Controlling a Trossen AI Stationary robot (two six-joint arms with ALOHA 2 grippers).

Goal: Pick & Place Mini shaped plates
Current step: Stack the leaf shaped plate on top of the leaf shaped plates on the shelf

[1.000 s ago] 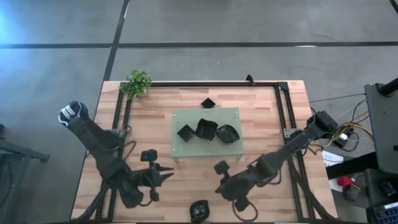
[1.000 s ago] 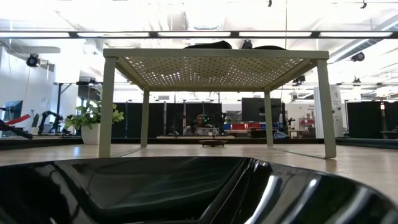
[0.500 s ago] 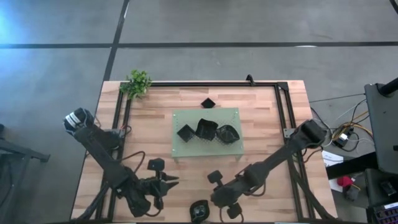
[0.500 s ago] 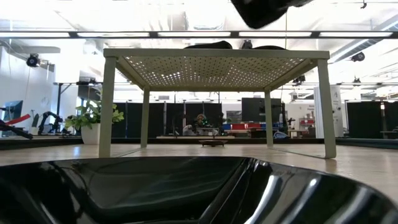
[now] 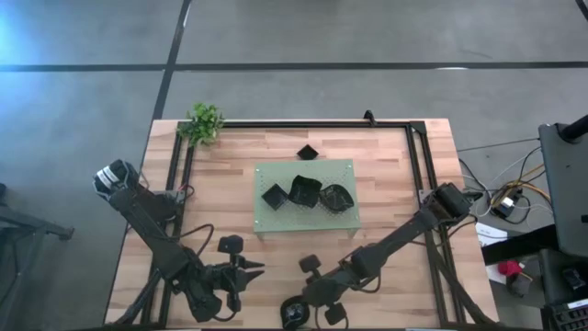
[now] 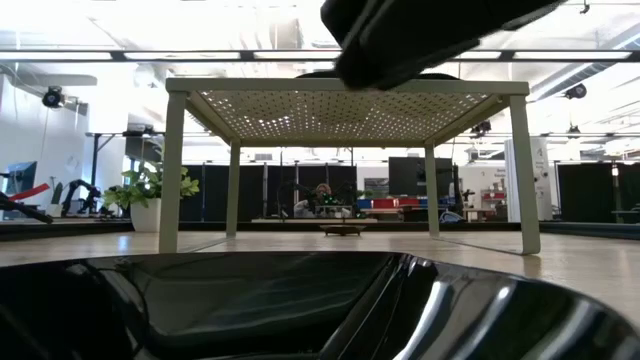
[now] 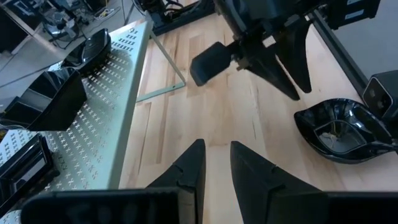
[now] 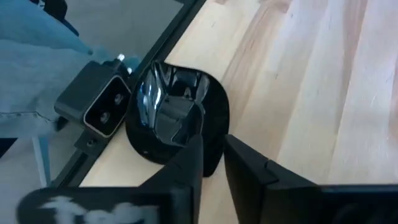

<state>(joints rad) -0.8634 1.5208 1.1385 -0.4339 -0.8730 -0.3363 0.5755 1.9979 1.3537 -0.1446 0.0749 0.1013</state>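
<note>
Right gripper (image 8: 211, 163) low over a glossy black mini plate (image 8: 177, 118) at the table's near edge, well in front of the green stand (image 5: 344, 170), fingers a narrow gap apart, grasping nothing. Three more plates on the stand (image 5: 304, 194), another beyond its far edge (image 5: 307, 153); left gripper (image 5: 253, 268) waiting in front of the stand's left corner, fingers slightly parted and empty. Risk: slick rim slipping from so narrow a pinch, or plate nudged off that edge toward the low camera (image 8: 103, 106).
</note>
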